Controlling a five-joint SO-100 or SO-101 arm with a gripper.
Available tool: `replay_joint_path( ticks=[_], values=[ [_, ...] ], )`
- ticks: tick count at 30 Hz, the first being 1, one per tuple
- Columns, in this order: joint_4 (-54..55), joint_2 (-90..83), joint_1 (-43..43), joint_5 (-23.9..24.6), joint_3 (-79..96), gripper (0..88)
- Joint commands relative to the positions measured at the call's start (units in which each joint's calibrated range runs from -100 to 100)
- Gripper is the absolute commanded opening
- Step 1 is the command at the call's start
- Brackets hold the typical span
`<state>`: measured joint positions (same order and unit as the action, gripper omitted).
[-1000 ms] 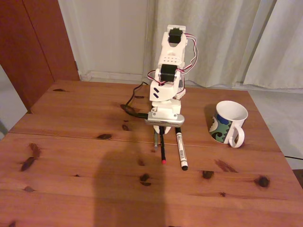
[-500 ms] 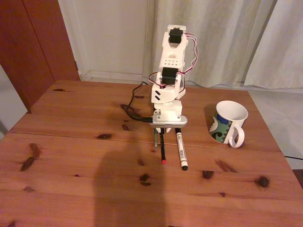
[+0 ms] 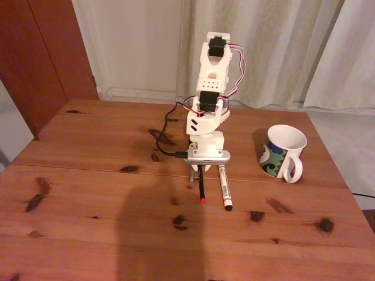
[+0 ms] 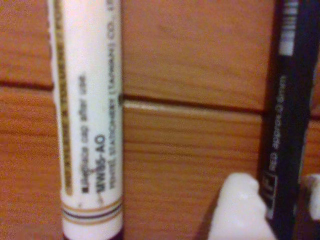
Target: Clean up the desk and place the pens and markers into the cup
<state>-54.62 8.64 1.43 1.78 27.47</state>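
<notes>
In the fixed view the arm has been lowered further over the black pen (image 3: 201,186), beside the white marker (image 3: 224,187) on the worktop (image 3: 88,193), well apart from the cup (image 3: 283,152); in the wrist view the mostly closed fingers (image 4: 240,210) are seen straddling the pen.

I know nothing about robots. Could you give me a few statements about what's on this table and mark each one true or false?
1. The cup already holds a pen. False: its inside looks empty, and all three sticks lie on the desk.
2. The white marker lies to the right of the black pen in the fixed view. True.
3. The black pen's tip is blue. False: it is red.
4. In the wrist view, the gripper has a white finger on each side of the black pen. True.
5. The cup lies tipped over. False: it stands upright.
</notes>
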Motion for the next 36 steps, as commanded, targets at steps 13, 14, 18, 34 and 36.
replay_joint_path(
  ticks=[13, 14, 18, 34, 36],
  values=[
    [3.3, 1.4, 0.1, -0.4, -0.5, 9.8],
    [3.3, 1.6, 0.1, -0.4, -0.7, 9.8],
    [3.3, 1.7, 0.1, -0.4, -0.8, 9.8],
    [3.2, 1.3, 0.0, -0.2, -0.2, 0.8],
    [3.2, 0.9, -0.1, 0.1, -0.5, 0.8]
  ],
)
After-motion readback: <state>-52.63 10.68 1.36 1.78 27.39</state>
